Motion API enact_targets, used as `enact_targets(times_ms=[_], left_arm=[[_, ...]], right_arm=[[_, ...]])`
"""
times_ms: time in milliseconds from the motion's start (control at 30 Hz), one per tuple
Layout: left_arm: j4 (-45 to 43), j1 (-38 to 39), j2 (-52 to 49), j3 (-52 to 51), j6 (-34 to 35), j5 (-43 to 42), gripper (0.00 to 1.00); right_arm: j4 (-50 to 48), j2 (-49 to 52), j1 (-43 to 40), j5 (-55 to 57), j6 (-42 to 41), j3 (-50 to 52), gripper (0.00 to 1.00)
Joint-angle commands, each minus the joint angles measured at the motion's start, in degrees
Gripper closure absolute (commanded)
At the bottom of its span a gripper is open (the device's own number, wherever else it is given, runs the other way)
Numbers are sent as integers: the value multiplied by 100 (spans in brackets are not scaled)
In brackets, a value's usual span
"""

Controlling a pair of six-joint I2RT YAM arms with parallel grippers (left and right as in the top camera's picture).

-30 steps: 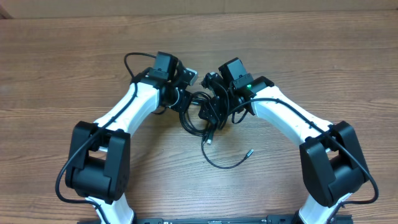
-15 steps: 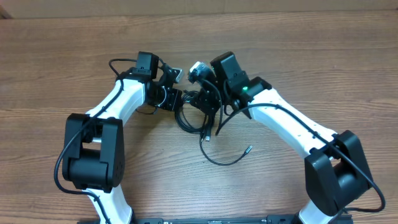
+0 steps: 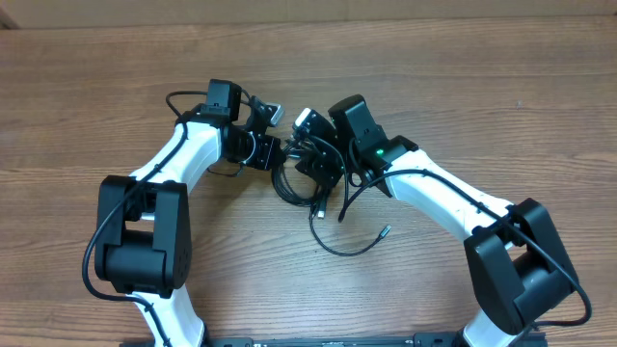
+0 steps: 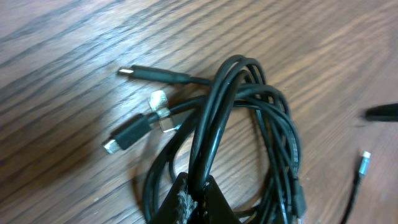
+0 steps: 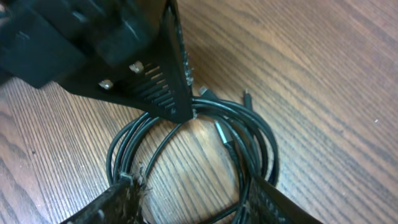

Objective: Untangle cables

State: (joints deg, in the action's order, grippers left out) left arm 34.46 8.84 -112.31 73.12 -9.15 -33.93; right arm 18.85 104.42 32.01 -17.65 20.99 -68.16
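Note:
The cables (image 3: 289, 191) are a black coiled bundle on the wooden table between my two arms, and one loose tail curves out to a small plug (image 3: 386, 231). My left gripper (image 3: 277, 156) holds the bundle's left side. In the left wrist view the left gripper (image 4: 194, 198) is shut on a few black strands, with the coil (image 4: 273, 124) and two plug ends (image 4: 127, 72) (image 4: 118, 142) lying beyond it. My right gripper (image 5: 196, 205) stands open above the coil (image 5: 249, 127), one finger near the strands on each side. From overhead the right gripper (image 3: 313, 162) is at the bundle's right edge.
The black body of the left gripper (image 5: 112, 50) fills the top of the right wrist view, close to my right fingers. A silver clip (image 4: 158, 102) sits among the plugs. Bare wooden table (image 3: 463, 87) surrounds the bundle.
My left gripper has barely moved. My right gripper has moved leftward over the coil, and its jaws have narrowed somewhat.

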Motion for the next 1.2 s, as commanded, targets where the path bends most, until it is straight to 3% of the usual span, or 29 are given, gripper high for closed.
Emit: enact_targets(times_ms=[0, 567, 1167], left_arm=[[-4, -50, -50, 109, -306, -509, 96], [-13, -68, -50, 107, -306, -505, 96], [-31, -68, -50, 107, -304, -509, 95]], right_arm=[[-59, 0, 17, 4, 50, 63, 44], [-13, 612, 28, 4, 7, 66, 44], [-387, 774, 11, 11, 11, 66, 36]])
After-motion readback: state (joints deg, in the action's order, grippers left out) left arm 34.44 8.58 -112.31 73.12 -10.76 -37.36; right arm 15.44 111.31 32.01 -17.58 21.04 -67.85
